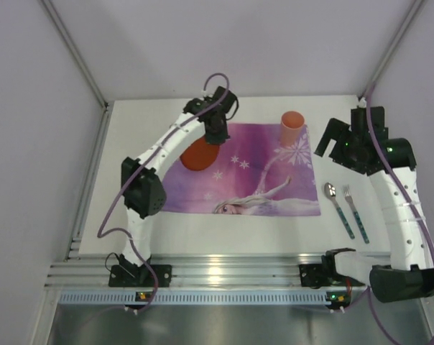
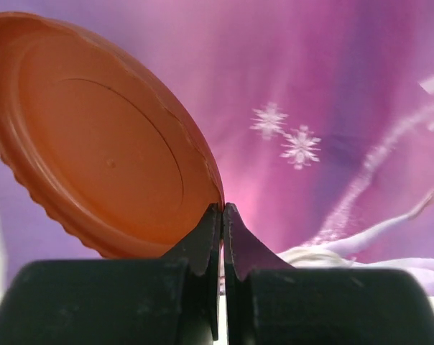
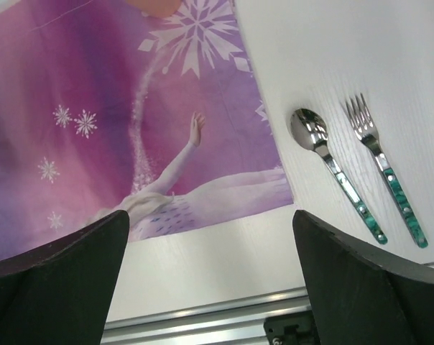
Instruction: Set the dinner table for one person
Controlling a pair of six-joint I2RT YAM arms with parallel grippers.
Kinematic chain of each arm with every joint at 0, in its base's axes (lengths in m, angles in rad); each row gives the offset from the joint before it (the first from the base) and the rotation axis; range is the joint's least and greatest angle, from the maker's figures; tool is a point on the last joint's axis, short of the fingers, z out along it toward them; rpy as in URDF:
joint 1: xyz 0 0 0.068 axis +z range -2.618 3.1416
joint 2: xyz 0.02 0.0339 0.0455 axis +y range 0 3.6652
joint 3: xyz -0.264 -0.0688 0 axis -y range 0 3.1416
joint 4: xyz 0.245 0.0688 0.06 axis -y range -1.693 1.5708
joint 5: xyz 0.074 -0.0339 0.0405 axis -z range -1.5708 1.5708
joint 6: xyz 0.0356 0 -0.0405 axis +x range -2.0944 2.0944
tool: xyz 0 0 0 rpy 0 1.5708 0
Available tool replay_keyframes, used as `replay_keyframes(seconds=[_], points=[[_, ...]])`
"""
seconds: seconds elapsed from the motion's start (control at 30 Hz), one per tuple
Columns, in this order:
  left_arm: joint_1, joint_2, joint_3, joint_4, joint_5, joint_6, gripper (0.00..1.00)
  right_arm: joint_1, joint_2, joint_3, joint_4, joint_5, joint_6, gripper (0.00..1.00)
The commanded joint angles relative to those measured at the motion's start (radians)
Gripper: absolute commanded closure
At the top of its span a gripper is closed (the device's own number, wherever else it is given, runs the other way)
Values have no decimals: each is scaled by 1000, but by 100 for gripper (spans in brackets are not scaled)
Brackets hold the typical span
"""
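Your left pincer (image 2: 222, 210) clamps the scalloped rim of the smooth orange plate (image 2: 95, 136), upper left; your right pincer (image 3: 210, 215) gapes wide over the matte white dinner table (image 3: 224, 266).

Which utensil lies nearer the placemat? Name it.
The spoon. Its round bowl sets it apart, and it lies between the placemat and the fork, whose tines mark it as the outer one.

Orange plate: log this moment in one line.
left jaws: shut on orange plate rim | plate: over placemat | right jaws: open, empty | spoon, fork: beside placemat
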Motion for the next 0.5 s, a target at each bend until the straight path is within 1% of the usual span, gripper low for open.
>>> replay_keyframes(seconds=[0.0, 0.03, 0.1, 0.13, 0.27, 0.43, 0.47], points=[[-101, 153, 167, -68, 60, -56, 100, -33, -85, -10, -80, 42, -6, 3], [-123, 218, 198, -68, 67, -58, 100, -40, -116, -16, -101, 49, -7, 2], [-175, 272, 264, -65, 76, -59, 100, -47, -142, -30, -128, 79, -9, 1], [-187, 311, 269, -40, 96, -61, 100, -48, -167, -36, -150, 88, -9, 0], [-232, 355, 254, 41, 143, -72, 100, -62, -204, -56, -207, 129, -12, 0], [-250, 382, 220, 135, 225, -104, 100, -79, -237, -102, -260, 168, -12, 0], [-258, 379, 208, 161, 243, -106, 93, -77, -242, -117, -260, 186, -10, 0]])
